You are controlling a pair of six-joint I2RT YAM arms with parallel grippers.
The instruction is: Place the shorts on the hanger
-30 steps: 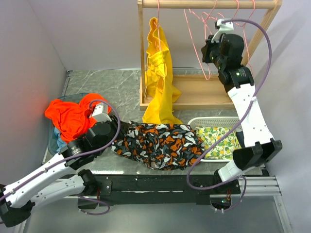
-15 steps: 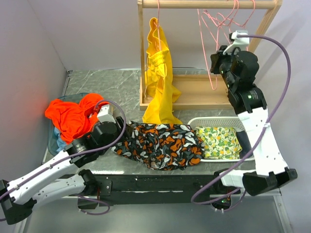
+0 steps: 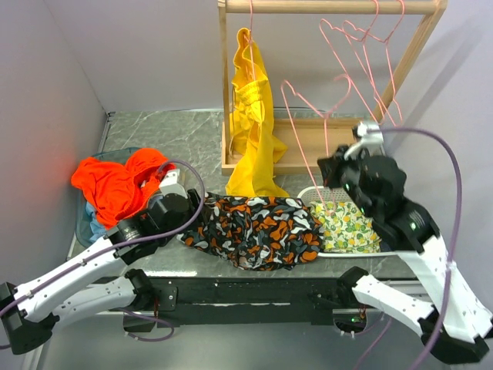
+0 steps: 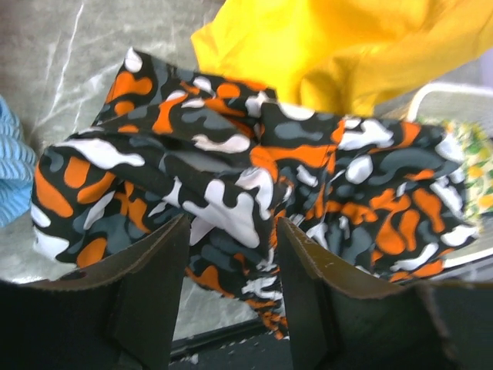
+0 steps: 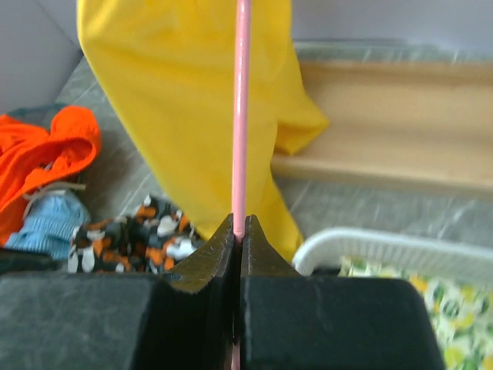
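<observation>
The shorts [image 3: 254,227], black with orange, white and grey blotches, lie crumpled near the table's front edge. In the left wrist view the shorts [image 4: 254,177] fill the middle. My left gripper [image 4: 231,262] is open at their left end, and its fingertips hover above the fabric. That left gripper [image 3: 192,210] sits low over the table. My right gripper [image 5: 239,223] is shut on a thin pink wire of the hanger [image 5: 242,116]. In the top view the hanger [image 3: 298,146] hangs in the air off the rail, held by the right gripper [image 3: 329,174] above the basket.
A wooden rack [image 3: 331,7] stands at the back with a yellow garment [image 3: 250,116] and more pink hangers [image 3: 362,35]. An orange-red garment [image 3: 115,185] fills a blue basin at left. A white basket [image 3: 339,191] with green-printed cloth sits at right.
My right arm has drawn the hanger off the rail and brought it down and nearer, over the basket. My left gripper has opened and moved slightly down toward the shorts.
</observation>
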